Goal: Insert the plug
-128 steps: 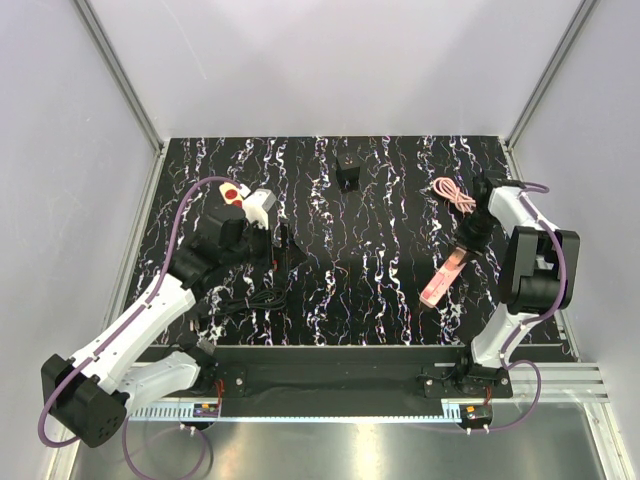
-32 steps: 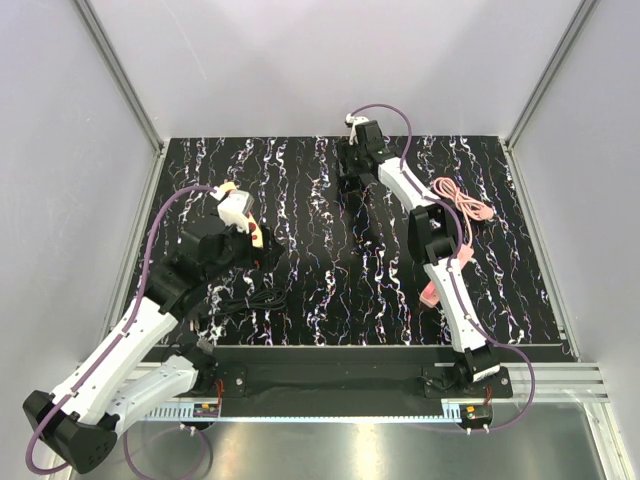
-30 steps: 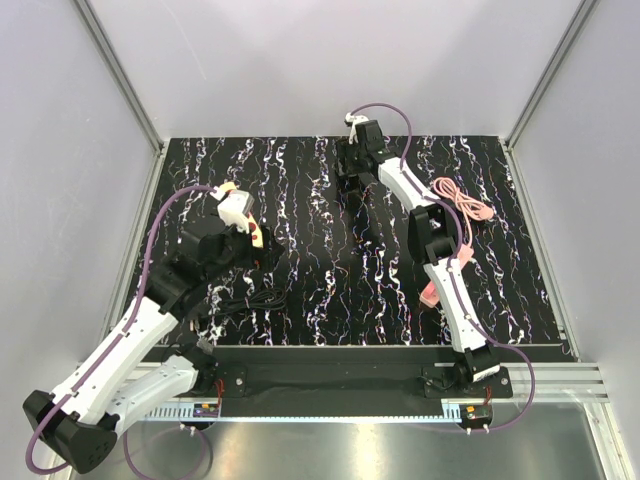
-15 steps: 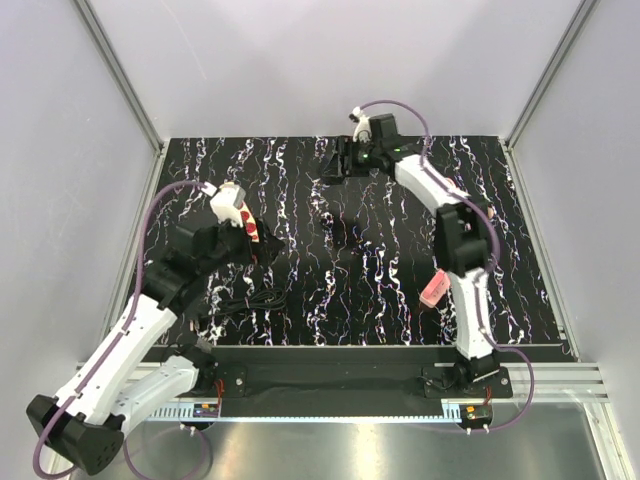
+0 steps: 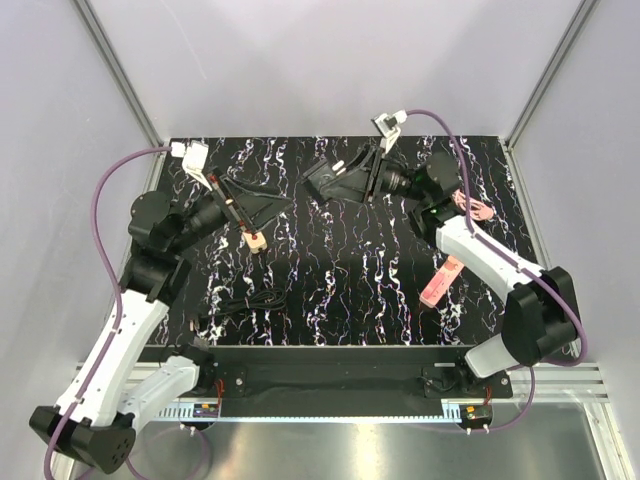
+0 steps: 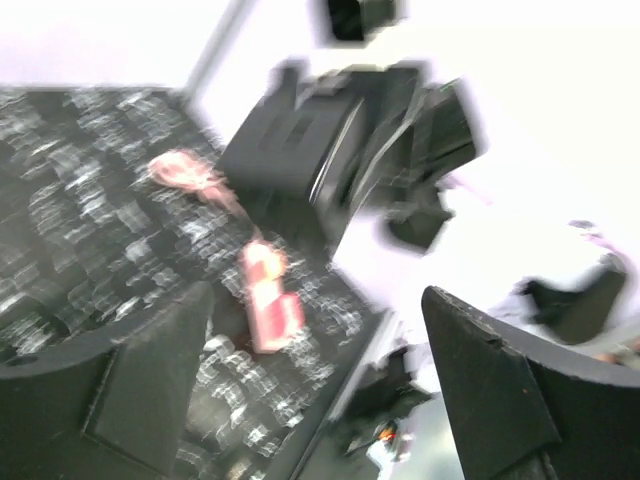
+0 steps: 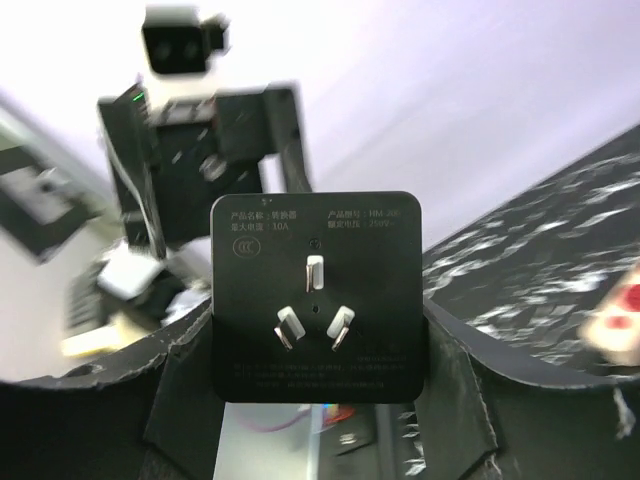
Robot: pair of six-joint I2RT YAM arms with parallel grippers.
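1. Right gripper (image 7: 315, 345): fingers (image 7: 190, 400) clamped on two opposite sides of a black square plastic plug (image 7: 315, 297). Its three metal pins and pale printed lettering face the wrist camera. From above, the plug (image 5: 322, 182) is held off the surface, over the far middle of the black white-veined marbled table (image 5: 340, 290).
2. Left gripper (image 6: 315, 350): fingers spread wide with nothing between them; the wrist view is blurred. From above, the left gripper (image 5: 262, 207) hangs over the far left of the table, pointing toward the plug and apart from it.
3. Pink flat rectangular block (image 5: 441, 282): lies on the table's right side, beside the right arm.
4. Pink coiled cable (image 5: 470, 205): far right, partly behind the right arm.
5. Thin black cable (image 5: 245, 300): loose loops, near left.
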